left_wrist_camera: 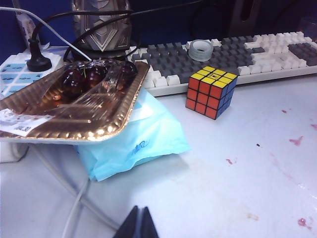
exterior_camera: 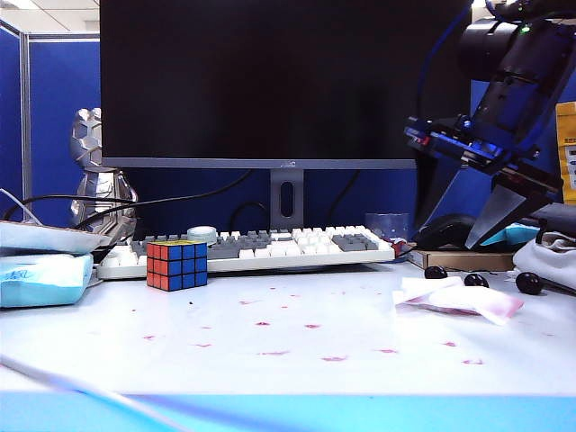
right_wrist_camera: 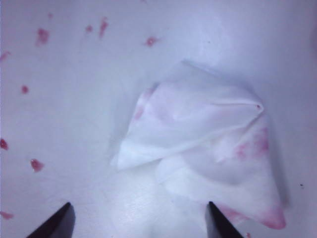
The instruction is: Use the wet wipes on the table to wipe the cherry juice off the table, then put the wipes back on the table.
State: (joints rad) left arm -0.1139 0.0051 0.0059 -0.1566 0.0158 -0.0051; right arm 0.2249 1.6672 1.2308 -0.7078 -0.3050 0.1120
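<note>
The crumpled white wet wipes with pink stains (right_wrist_camera: 198,148) lie flat on the wide white table (exterior_camera: 288,360), over on its right side, near some dark round cherries (exterior_camera: 529,283). The right gripper (right_wrist_camera: 139,220) hangs in the air just above the wipes with its two black fingers spread wide apart, and it holds nothing. Lots of little pink cherry juice spots (exterior_camera: 310,326) are on the table, so the wiping does not look done. To do this step well, I think the right gripper should go straight down over the thick middle of the wipes, one finger on each side, and pinch a good bunch so the thin sheet does not slip out. It should press softly, because the table is hard. The left gripper (left_wrist_camera: 138,225) sits far off on the left side, near a shiny gold tray (left_wrist_camera: 74,114) and a colourful cube puzzle (left_wrist_camera: 211,91); its dark tips look pressed together on nothing.
</note>
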